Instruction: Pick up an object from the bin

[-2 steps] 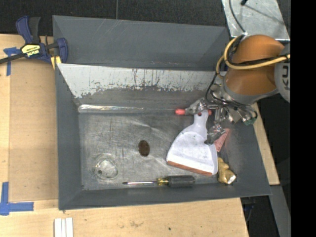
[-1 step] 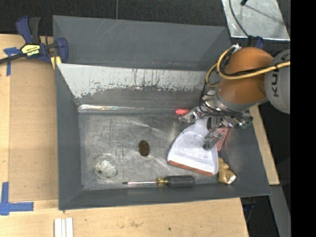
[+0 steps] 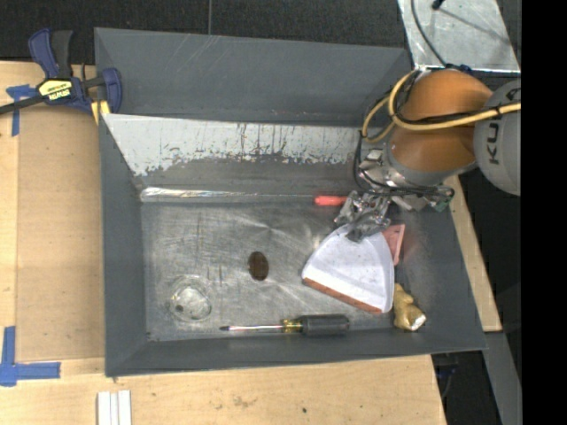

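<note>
My gripper (image 3: 363, 222) hangs at the bin's right side, just over the top corner of a white wedge-shaped pad with a reddish-brown underside (image 3: 354, 273). Its fingertips touch or nearly touch that corner. A pink flat piece (image 3: 395, 240) lies right beside the pad, partly under the gripper. A small red thing (image 3: 329, 201) sits just to the left of the gripper by the back wall.
A piece of ginger root lies in the front right corner. A screwdriver with a black handle (image 3: 297, 326) lies along the front wall. A small brown oval (image 3: 258, 266) sits mid-bin and a clear round piece (image 3: 190, 301) at the front left.
</note>
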You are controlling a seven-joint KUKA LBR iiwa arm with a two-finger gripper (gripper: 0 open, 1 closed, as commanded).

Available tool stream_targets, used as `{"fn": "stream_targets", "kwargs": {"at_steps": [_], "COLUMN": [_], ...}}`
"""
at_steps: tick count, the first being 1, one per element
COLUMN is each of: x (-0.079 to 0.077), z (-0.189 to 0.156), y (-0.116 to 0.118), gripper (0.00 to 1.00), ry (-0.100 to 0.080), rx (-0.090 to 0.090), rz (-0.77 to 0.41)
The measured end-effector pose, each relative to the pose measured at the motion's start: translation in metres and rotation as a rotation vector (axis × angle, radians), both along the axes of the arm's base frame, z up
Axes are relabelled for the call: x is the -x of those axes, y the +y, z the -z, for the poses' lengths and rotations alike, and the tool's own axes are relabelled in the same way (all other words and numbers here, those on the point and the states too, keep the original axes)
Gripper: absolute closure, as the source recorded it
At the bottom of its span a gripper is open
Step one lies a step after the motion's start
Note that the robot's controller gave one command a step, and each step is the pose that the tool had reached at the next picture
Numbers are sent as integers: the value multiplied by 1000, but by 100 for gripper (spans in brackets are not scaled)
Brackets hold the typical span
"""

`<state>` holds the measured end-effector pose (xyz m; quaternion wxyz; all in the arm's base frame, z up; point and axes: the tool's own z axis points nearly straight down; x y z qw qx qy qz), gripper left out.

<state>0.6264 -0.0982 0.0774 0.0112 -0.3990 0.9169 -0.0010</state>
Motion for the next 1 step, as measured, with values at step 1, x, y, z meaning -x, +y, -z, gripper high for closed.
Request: {"fn": "stream_targets", "kwargs": {"at_steps": [1], "x": [0], "z": [0], "y": [0], "gripper": [100], "ry": [0], "rx": [0], "rz": [0]}}
